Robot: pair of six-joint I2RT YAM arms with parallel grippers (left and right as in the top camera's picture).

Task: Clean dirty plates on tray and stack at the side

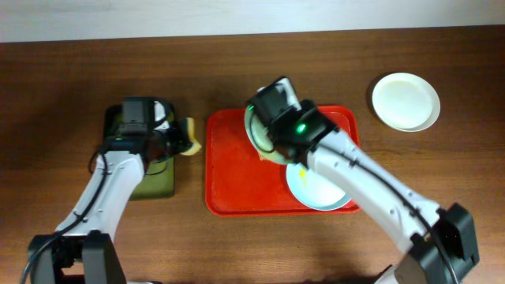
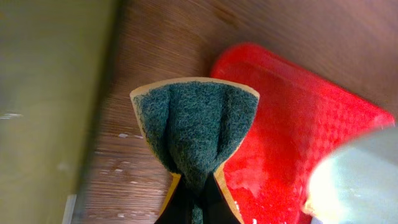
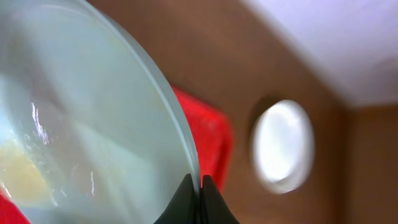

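The red tray (image 1: 237, 177) lies mid-table. A pale blue plate (image 1: 319, 189) with a yellow smear rests flat in its right half. My right gripper (image 1: 267, 140) is shut on the rim of a pale green plate (image 1: 254, 130), which is tilted up over the tray's back. In the right wrist view the fingertips (image 3: 199, 183) pinch that plate's (image 3: 81, 124) edge, and a yellow smear shows low on its face. A white plate (image 1: 405, 101) sits on the table to the right. My left gripper (image 1: 177, 138) is shut on a yellow-and-green sponge (image 2: 193, 124) just left of the tray (image 2: 292, 124).
An olive-green tray (image 1: 154, 185) with a black rim lies under the left arm, left of the red tray. The white plate (image 3: 283, 146) stands apart from the tray on bare wood. The right arm stretches across the tray's right side.
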